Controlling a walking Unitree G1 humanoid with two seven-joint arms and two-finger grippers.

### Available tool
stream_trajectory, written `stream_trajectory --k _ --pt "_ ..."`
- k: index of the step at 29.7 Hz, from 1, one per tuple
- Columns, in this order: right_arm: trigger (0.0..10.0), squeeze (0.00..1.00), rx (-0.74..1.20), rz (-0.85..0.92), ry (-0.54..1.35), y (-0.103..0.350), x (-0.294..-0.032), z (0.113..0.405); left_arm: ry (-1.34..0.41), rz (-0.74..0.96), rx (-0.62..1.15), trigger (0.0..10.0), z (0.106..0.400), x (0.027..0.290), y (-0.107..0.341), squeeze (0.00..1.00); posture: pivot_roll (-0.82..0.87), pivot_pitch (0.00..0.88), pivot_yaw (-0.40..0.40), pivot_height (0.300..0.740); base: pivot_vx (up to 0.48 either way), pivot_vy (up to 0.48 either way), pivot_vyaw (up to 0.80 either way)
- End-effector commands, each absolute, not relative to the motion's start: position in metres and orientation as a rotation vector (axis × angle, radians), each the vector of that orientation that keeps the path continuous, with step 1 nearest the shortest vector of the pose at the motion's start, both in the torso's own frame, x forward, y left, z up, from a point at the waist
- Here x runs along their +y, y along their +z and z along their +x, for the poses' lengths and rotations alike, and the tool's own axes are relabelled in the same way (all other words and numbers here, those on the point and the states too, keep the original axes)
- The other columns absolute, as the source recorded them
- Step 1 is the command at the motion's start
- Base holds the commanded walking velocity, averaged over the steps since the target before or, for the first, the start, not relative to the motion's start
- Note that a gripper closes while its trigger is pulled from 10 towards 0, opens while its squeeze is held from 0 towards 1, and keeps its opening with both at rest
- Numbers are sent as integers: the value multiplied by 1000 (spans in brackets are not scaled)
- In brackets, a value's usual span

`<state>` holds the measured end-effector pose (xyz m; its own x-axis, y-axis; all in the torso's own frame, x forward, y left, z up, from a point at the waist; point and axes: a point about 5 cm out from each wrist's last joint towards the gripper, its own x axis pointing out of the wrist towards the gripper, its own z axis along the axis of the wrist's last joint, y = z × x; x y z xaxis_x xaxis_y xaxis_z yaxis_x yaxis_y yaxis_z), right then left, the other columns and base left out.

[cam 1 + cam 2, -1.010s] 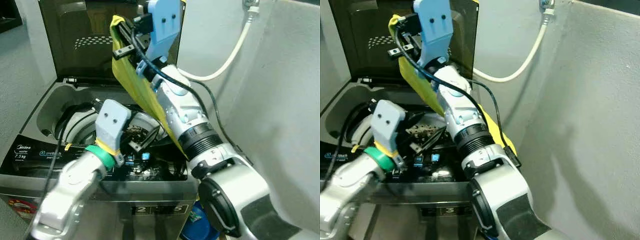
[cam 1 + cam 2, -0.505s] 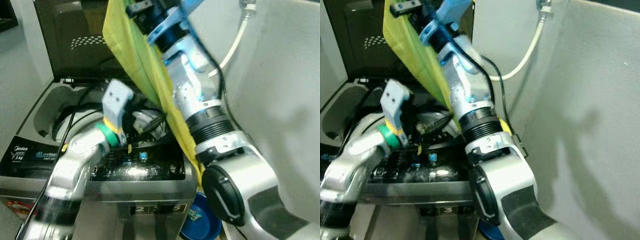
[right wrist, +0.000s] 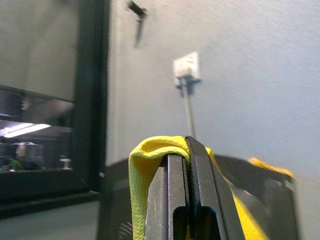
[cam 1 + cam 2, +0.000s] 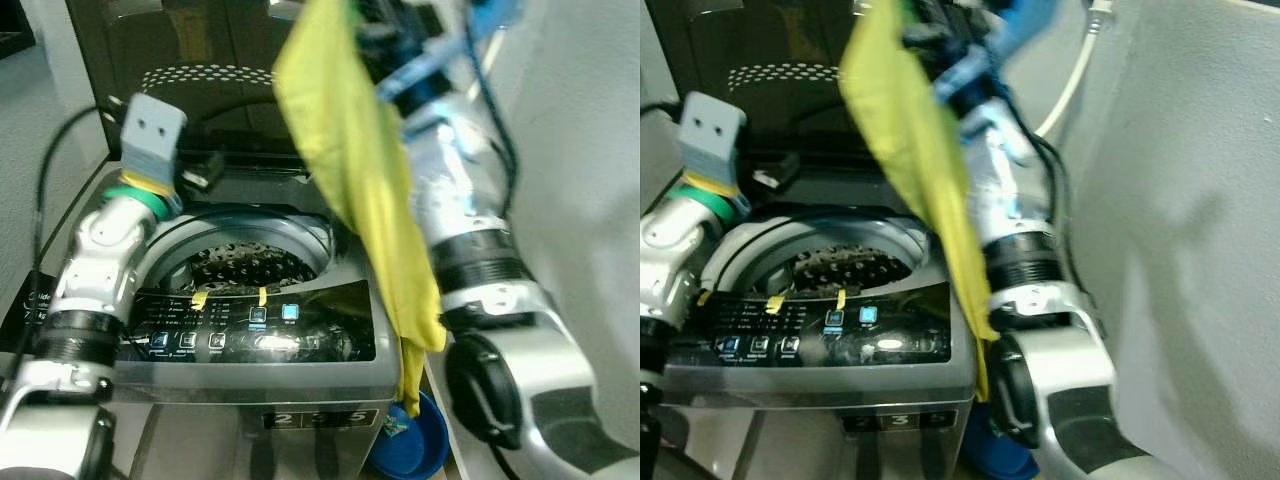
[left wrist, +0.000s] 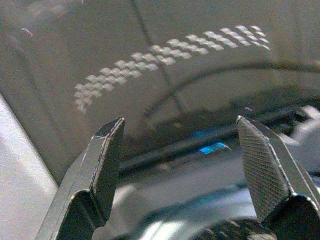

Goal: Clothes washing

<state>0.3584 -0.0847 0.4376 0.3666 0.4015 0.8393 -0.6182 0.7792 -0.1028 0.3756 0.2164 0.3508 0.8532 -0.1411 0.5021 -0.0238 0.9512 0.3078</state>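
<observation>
Item: left pincer [image 5: 182, 155], raised at ten o'clock of the scene beside the washing machine's [image 4: 250, 400] rear edge, fingers [image 5: 107, 160] spread well apart with nothing between them, facing the dark raised lid [image 4: 190, 60] with its band of pale dots. Item: top-loading washing machine, lid upright, round drum opening [image 4: 250, 262] at centre with dark contents inside that are too blurred to name. Item: control panel [image 4: 255, 330] along the front at six o'clock, two lit blue buttons, two small yellow tags at its upper edge. Item: yellow cloth [image 4: 365, 190], hanging from twelve o'clock down across the machine's right rim to about five o'clock, its lower end past the front corner. Item: right pincer [image 3: 187, 200], high at one o'clock, fingers pressed together on a fold of the yellow cloth. Item: blue bowl [image 4: 405, 450] on the floor at five o'clock, below the cloth's tail. Item: pale hose [image 4: 1070, 85] on the wall at one o'clock.
</observation>
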Motion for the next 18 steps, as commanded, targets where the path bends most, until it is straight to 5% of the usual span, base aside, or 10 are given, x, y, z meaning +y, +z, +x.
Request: stream_trajectory --k 1,4,8,16,18 --pt "10000 0 -1021 228 658 442 -86 355 -16 344 -580 10000 374 220 357 0 -5 91 71 740 0 0 0" --pt "10000 0 -1019 211 639 441 -92 355 -75 310 -628 10000 367 213 362 0 -8 93 79 740 0 0 0" --pt "10000 0 -1048 178 698 448 -75 346 -551 162 -602 10000 344 148 340 0 -8 96 79 740 0 0 0" --pt "10000 0 -1053 196 813 450 -50 338 -881 121 -520 10000 307 105 312 0 6 99 70 740 0 0 0" --pt "10000 0 -1022 246 1035 442 -27 323 -976 91 -439 10000 297 94 291 0 12 102 66 740 0 0 0"
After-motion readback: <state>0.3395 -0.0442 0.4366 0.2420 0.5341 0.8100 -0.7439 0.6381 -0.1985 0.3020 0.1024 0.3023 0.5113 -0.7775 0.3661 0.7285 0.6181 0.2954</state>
